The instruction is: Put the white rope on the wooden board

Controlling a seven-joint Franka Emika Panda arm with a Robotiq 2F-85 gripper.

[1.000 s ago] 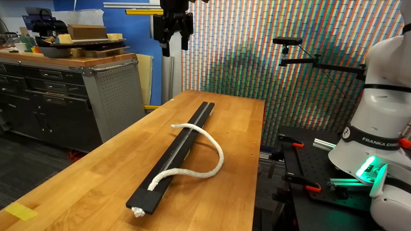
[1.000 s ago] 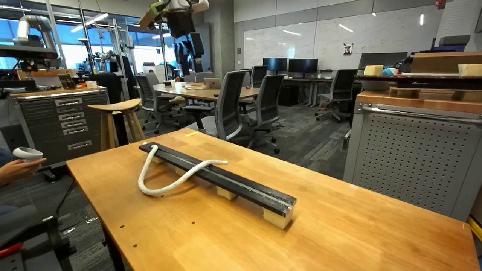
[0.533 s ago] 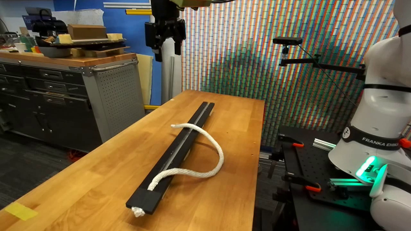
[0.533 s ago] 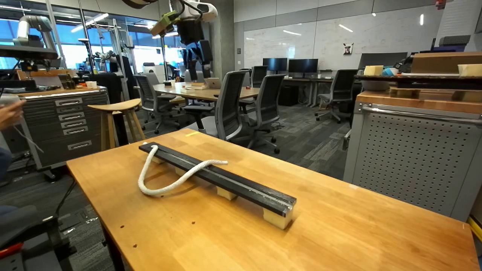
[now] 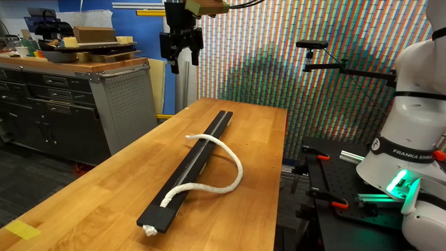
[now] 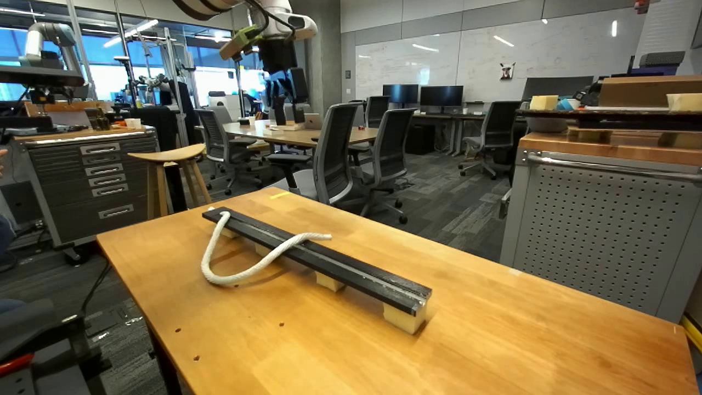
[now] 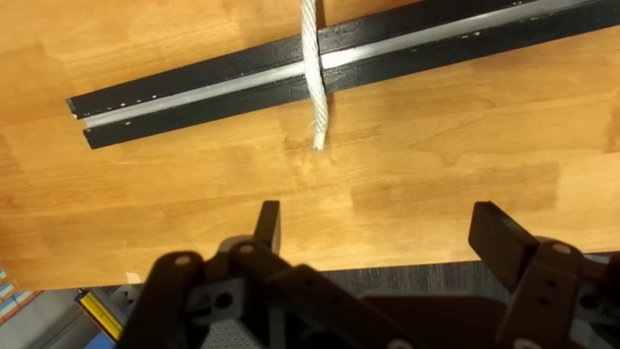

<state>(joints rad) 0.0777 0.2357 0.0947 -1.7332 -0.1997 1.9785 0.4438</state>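
Observation:
The white rope [image 5: 239,170] lies across the black wooden board [image 5: 204,155]. Both also show in an exterior view, the rope [image 6: 219,280] and the board [image 6: 351,269]. One rope end rests on one end part of the board. The middle bows out over the tabletop, and the free end crosses the board and sticks out past its far side. In the wrist view the rope [image 7: 312,72] crosses the grey groove of the board [image 7: 387,67]. My gripper [image 7: 378,208] is open and empty, high above the table in both exterior views [image 5: 184,66] [image 6: 289,116].
The board stands on pale blocks [image 6: 405,317] on the wooden tabletop [image 6: 493,340]. A white frayed tuft [image 5: 150,230] shows at the board's end. A metal cabinet [image 5: 129,104] stands beside the table. A camera on a bracket [image 5: 312,44] is near the arm's base.
My gripper has moved lower and a little sideways, still open. The rope and the board have not moved. A person's hand at the edge of an exterior view has mostly gone out of sight.

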